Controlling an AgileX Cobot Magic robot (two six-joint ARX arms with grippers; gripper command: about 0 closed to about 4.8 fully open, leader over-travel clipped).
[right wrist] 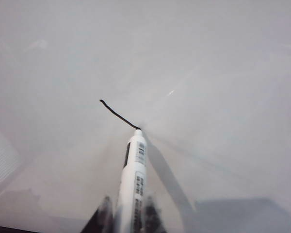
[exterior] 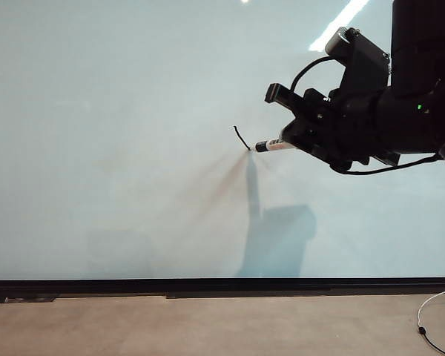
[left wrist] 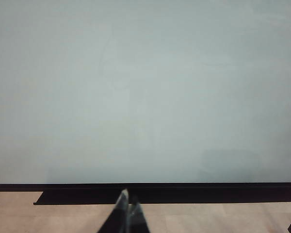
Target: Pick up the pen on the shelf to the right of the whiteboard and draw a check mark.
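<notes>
The whiteboard (exterior: pixel 119 148) fills most of the exterior view. My right gripper (exterior: pixel 291 141) reaches in from the right and is shut on the pen (exterior: pixel 274 145), a white barrel with black lettering. The pen's tip touches the board at the lower end of a short black slanting stroke (exterior: pixel 241 138), the only part of the check mark that shows. The right wrist view shows the pen (right wrist: pixel 135 174) between the gripper (right wrist: pixel 128 213) fingers and the stroke (right wrist: pixel 117 115) ahead of it. My left gripper (left wrist: pixel 128 206) is shut and empty, low before the board (left wrist: pixel 145 97). The shelf is out of view.
A black frame ledge (exterior: pixel 222 285) runs along the board's lower edge above a tan surface (exterior: pixel 208 326). The arm's shadow (exterior: pixel 278 237) falls on the board below the pen. A thin cable (exterior: pixel 430 326) loops at the bottom right.
</notes>
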